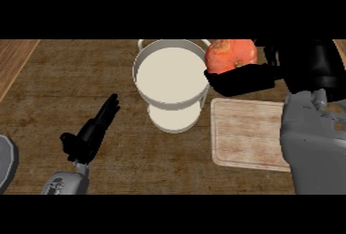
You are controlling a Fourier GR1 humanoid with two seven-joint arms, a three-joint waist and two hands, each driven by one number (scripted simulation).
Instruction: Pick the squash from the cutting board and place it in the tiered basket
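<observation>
Orange squash (229,52) is held in the right hand (304,64), whose black fingers (246,78) curl round it. It is just beside the upper rim of the white tiered basket (169,77), beyond the far edge of the pale cutting board (246,135). The left hand (91,130) shows at lower left over the brown desk (61,87), fingers straight and together.

Squash (229,54) in right robot hand (246,80), beside tiered basket (137,68); left robot hand (91,132) open.

The tiered basket (170,75) stands left of the cutting board (246,135), the squash (229,52) beside the basket's right rim.
</observation>
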